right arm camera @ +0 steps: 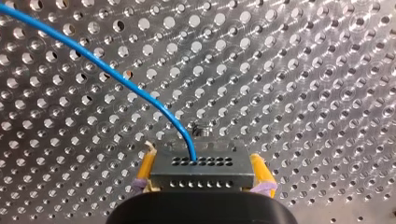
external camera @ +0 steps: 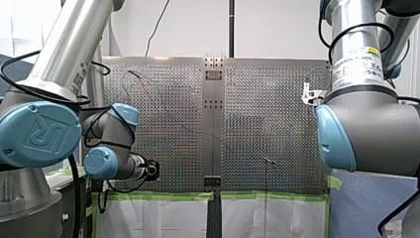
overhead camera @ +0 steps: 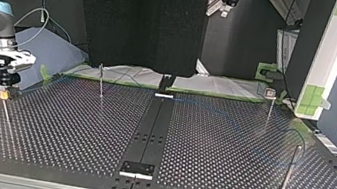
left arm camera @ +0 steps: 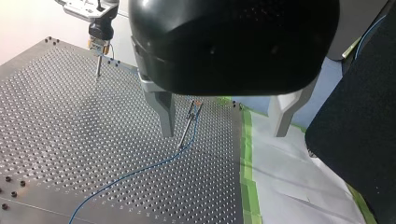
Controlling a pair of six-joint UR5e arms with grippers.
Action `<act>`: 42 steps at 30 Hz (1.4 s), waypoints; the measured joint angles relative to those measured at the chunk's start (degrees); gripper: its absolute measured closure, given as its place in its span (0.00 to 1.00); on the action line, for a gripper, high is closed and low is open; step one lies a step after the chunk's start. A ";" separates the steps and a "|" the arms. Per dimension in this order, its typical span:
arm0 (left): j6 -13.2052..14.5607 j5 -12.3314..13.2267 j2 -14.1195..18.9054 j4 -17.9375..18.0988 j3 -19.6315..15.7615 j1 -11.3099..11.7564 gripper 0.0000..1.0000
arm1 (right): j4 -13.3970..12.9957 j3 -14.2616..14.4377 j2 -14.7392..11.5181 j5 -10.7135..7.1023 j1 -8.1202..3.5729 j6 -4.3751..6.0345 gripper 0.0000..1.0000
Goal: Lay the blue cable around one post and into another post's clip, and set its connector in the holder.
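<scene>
Top view, left to right: my right gripper (overhead camera: 4, 93) hangs close to the perforated table's (overhead camera: 228, 154) left edge, directly over a thin post (overhead camera: 6, 118). Next come a second post (overhead camera: 101, 83), the black centre strip (overhead camera: 151, 127), and two more posts (overhead camera: 269, 112) (overhead camera: 290, 168) near the right edge. The wide plate areas between the posts are open. Right wrist view: yellow pads (right arm camera: 146, 169) are clamped on the dark connector (right arm camera: 201, 170). The blue cable (right arm camera: 116, 77) leaves the connector's top face and arcs away just above the plate. Left wrist view: my left gripper (left arm camera: 223, 133) is spread wide and holds nothing. The clip post (left arm camera: 188, 126) stands ahead of it, just beside one metal finger (left arm camera: 164, 112). The cable runs from that post's top across the plate. Green tape (left arm camera: 246, 154) borders the plate edge under the gripper.
</scene>
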 joint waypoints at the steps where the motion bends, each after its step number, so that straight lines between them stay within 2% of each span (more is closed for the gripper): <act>1: 0.00 -0.01 0.00 0.00 0.00 0.00 0.00 | -0.01 0.00 0.01 0.01 -0.01 -0.01 1.00; 15: 0.00 -0.04 0.00 0.00 0.00 0.01 0.00 | -0.16 0.00 0.09 -0.15 -0.11 0.10 1.00; 16: 0.00 -0.04 0.00 0.00 -0.01 0.01 0.00 | -0.16 0.00 0.10 -0.15 -0.11 0.11 0.88; 17: 0.00 -0.04 0.00 0.00 -0.01 0.01 0.00 | -0.16 0.00 0.10 -0.16 -0.11 0.11 0.84; 18: 0.00 -0.04 0.00 0.00 -0.01 0.01 0.00 | -0.16 0.00 0.11 -0.16 -0.12 0.14 0.84; 19: 0.00 -0.04 0.00 0.00 -0.01 0.01 0.00 | -0.17 -0.01 0.11 -0.16 -0.12 0.16 0.78; 30: -0.34 -0.04 -0.01 0.00 0.04 0.02 0.00 | -0.56 0.02 0.21 -0.16 -0.33 0.21 0.72; 32: -0.35 -0.04 -0.01 0.00 0.06 0.05 0.00 | -0.66 0.02 0.22 -0.15 -0.36 0.21 0.62; 33: -0.35 -0.04 0.00 0.00 0.06 0.07 0.00 | -0.73 0.02 0.22 -0.15 -0.37 0.21 0.62; 35: -0.35 -0.04 0.00 0.00 0.06 0.13 0.00 | -0.83 0.01 0.21 -0.16 -0.38 0.22 0.47; 36: -0.35 -0.04 0.00 0.00 0.06 0.14 0.00 | -0.87 0.01 0.21 -0.16 -0.38 0.21 0.47; 37: -0.35 -0.04 0.00 0.00 0.07 0.15 0.00 | -0.91 0.01 0.21 -0.16 -0.38 0.21 0.34; 38: -0.35 -0.04 0.00 0.00 0.07 0.15 0.00 | -0.97 0.01 0.21 -0.17 -0.38 0.21 0.25; 39: -0.35 -0.04 0.00 0.00 0.07 0.17 0.00 | -1.04 0.01 0.22 -0.20 -0.39 0.21 0.25; 41: -0.35 -0.04 0.00 0.00 0.07 0.19 0.00 | -1.15 0.01 0.22 -0.35 -0.39 0.21 0.05; 42: -0.36 -0.04 0.00 0.00 0.07 0.21 0.00 | -1.21 0.01 0.21 -0.48 -0.40 0.21 0.05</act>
